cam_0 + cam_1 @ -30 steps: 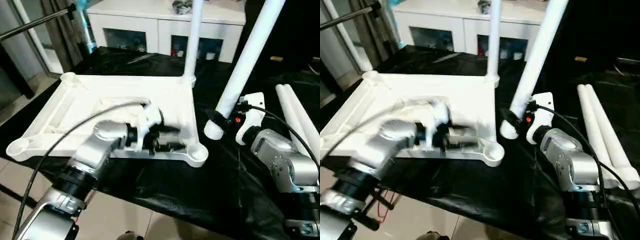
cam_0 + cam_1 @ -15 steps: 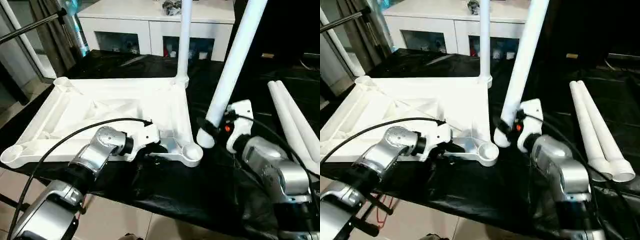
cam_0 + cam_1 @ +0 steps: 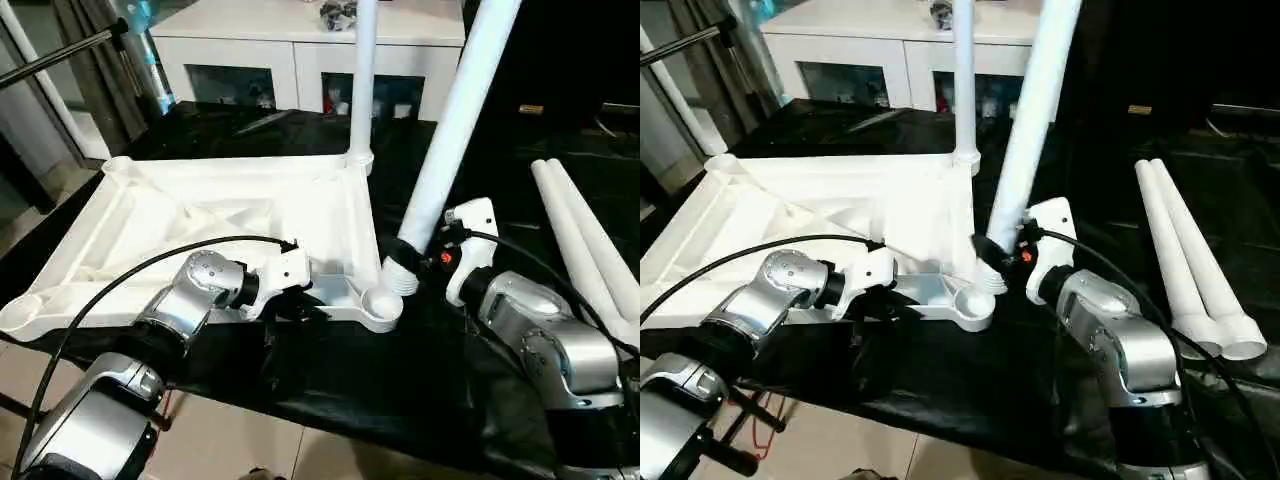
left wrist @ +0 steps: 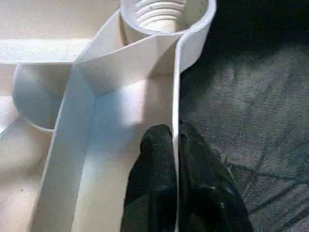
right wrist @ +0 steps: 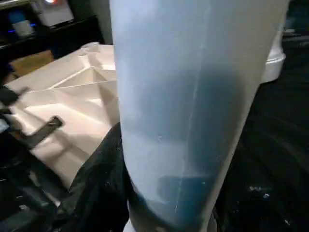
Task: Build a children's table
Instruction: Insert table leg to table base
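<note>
The white tabletop (image 3: 200,215) lies underside up on the black-covered table. My left gripper (image 4: 174,137) is shut on its thin near rim (image 4: 176,92), one black finger on each side, close to the near right corner socket (image 3: 380,305). My right gripper (image 3: 403,247) is shut on a long white leg (image 3: 450,140) near its lower end. That leg leans to the right, and its threaded end hangs just above and behind this socket. Another leg (image 3: 362,70) stands upright in the far right corner socket.
Two loose white legs (image 3: 585,240) lie side by side on the black cloth (image 3: 400,380) at the right. A white cabinet with glass doors (image 3: 300,40) stands behind the table. A metal pole (image 3: 60,55) crosses the upper left. Tiled floor shows below the table's near edge.
My left gripper drew back from over the tabletop to its near rim and closed on it. The right arm carried the leg's lower end left, closer to the near right socket.
</note>
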